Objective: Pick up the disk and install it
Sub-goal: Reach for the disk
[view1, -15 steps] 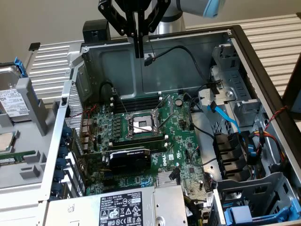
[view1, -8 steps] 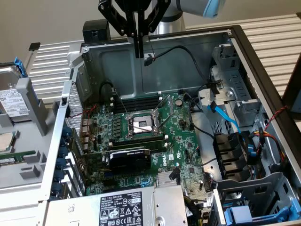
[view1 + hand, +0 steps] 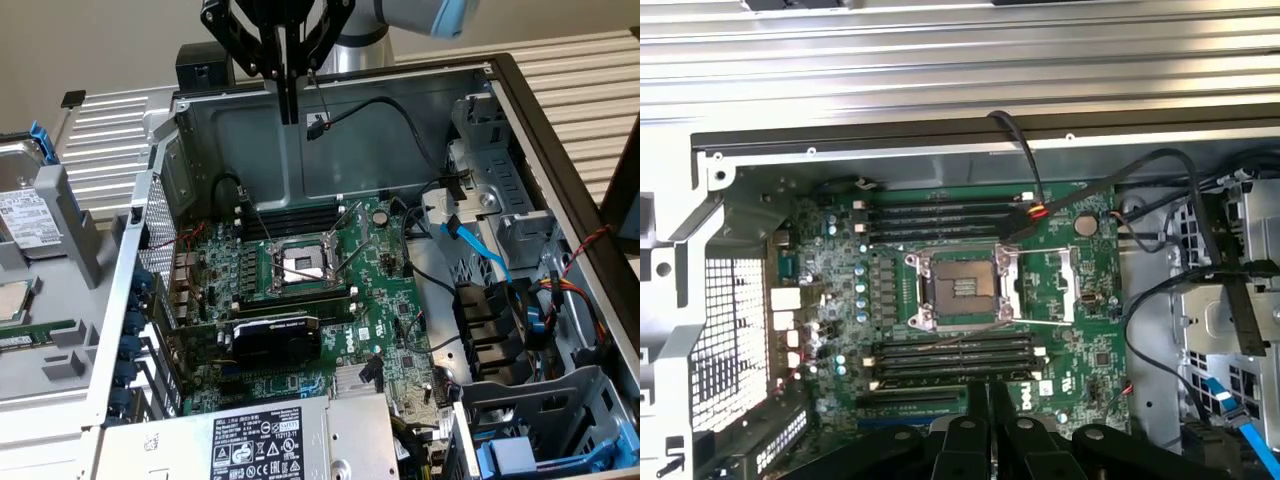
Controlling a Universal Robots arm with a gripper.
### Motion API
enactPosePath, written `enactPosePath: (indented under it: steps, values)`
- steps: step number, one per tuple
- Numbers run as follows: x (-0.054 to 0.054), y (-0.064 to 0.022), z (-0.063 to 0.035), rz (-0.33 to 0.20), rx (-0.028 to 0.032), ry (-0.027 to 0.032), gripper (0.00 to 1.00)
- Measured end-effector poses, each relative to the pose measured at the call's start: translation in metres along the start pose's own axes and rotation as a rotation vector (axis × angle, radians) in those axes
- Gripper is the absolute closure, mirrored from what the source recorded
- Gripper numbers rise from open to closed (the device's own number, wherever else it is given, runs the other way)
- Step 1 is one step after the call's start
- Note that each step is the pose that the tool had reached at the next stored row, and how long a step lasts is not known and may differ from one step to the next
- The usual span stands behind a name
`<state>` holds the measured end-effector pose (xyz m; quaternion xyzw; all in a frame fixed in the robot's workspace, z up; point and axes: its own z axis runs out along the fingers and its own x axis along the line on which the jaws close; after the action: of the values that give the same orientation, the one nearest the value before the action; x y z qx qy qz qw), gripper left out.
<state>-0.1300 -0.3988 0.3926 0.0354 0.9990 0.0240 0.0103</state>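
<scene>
Bright even light, soft shadows inside the case (image 3: 250, 140), mild glare

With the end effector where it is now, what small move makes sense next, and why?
Probably shift toward the exterior view's left: the end effector hangs shut and empty over the open computer case, while the disk sits outside it, untouched.

clear: over mobo (image 3: 390, 330) | obst: loose cable (image 3: 316, 124), PSU (image 3: 270, 440), drive cage (image 3: 500, 200)

Blue-framed disk (image 3: 22, 205), exterior view's left
</scene>
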Motion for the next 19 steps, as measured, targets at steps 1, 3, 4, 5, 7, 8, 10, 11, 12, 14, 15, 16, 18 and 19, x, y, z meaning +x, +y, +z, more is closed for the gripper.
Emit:
enactPosePath:
  steps: [1,3,4,5,7,8,10,11,12,14,15,16,18,19]
  values:
    - [0.002,-0.0002,0.0000,0.000,-0.0001,-0.0001,0.85]
    - [0.007,-0.0005,-0.0001,0.000,0.0000,-0.0001,0.85]
    - [0.009,-0.0006,-0.0002,0.000,-0.0001,-0.0001,0.85]
    - [0.011,-0.0008,-0.0002,0.000,-0.0001,-0.0001,0.85]
    - [0.017,-0.0014,-0.0003,0.000,-0.0002,-0.0001,0.85]
    - [0.020,-0.0016,-0.0005,0.000,0.0000,0.0000,0.85]
    - [0.026,-0.0020,-0.0007,0.000,0.0000,0.0000,0.85]
    - [0.030,-0.0023,-0.0007,0.000,-0.0001,0.0000,0.85]
    - [0.033,-0.0025,-0.0009,0.000,0.0000,0.0002,0.85]
    - [0.040,-0.0029,-0.0015,0.000,0.0000,0.0007,0.85]
    - [0.043,-0.0032,-0.0019,0.000,0.0001,0.0014,0.85]
    - [0.046,-0.0034,-0.0022,0.000,0.0001,0.0016,0.85]
    - [0.050,-0.0036,-0.0027,0.000,0.0001,0.0018,0.85]
    - [0.052,-0.0037,-0.0027,0.000,0.0001,0.0018,0.85]
